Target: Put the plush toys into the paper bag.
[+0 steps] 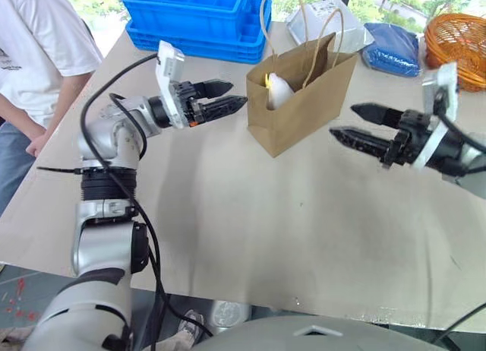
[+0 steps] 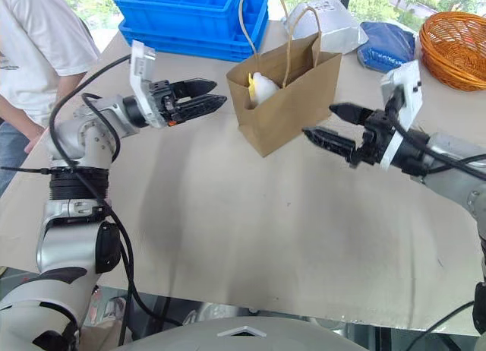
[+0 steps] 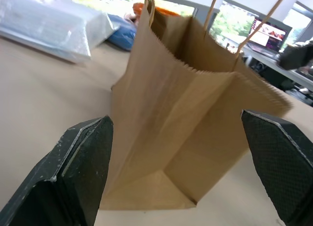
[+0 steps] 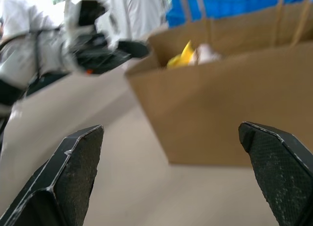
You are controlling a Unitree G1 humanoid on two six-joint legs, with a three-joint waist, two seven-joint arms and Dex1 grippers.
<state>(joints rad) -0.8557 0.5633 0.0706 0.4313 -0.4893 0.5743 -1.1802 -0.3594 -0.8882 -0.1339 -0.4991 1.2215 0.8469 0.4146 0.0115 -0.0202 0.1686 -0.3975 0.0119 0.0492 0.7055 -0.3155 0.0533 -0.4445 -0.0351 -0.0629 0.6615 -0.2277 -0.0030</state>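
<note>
Since the white plush toy already sits inside the upright paper bag, the left gripper and right gripper flank it, spread wide and empty.

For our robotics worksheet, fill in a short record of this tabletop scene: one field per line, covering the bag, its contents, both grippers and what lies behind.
Paper bag: upright on the table, mouth open
Inside bag: white plush toy with yellow tuft, showing at the mouth
Left gripper: open, empty, beside the bag
Right gripper: open, empty, on the bag's other side
Behind: blue crates, foil pouch, blue bag, orange basket
</note>
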